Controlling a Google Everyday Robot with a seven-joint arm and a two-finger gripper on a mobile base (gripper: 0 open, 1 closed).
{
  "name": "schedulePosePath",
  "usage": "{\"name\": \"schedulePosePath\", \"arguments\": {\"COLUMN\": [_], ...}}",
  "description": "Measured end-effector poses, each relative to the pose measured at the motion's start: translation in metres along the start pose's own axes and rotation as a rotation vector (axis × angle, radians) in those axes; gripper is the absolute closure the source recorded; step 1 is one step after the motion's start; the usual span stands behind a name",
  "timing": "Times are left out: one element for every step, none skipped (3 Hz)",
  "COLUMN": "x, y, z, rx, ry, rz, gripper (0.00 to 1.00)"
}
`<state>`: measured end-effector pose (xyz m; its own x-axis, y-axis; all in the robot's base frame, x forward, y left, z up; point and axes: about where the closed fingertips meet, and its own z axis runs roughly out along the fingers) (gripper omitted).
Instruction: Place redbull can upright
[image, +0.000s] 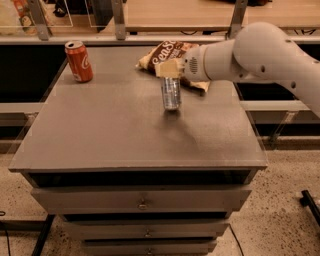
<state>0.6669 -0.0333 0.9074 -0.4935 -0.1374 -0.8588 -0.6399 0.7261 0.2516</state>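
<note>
The redbull can (171, 94), slim and silver-grey, stands upright near the middle back of the grey cabinet top (115, 135). Its base is at or just above the surface, with a shadow beside it. My gripper (169, 70) reaches in from the right on the white arm (260, 52) and is shut on the can's upper end. The tan fingers (167, 67) cover the can's top.
A red cola can (79, 61) stands upright at the back left corner. A brown snack bag (165, 51) lies at the back, just behind the gripper. The cabinet has drawers (142, 202) in front. Shelving rails run along the back.
</note>
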Motion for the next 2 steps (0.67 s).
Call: {"name": "schedulePosePath", "arguments": {"x": [0.0131,0.011], "y": [-0.0118,-0.0116], "z": [-0.0013,-0.0007], "rx": [-0.076,-0.088], "ry": [-0.059,-0.07], "rz": [0.069,0.067], "gripper": [1.0,1.0]}}
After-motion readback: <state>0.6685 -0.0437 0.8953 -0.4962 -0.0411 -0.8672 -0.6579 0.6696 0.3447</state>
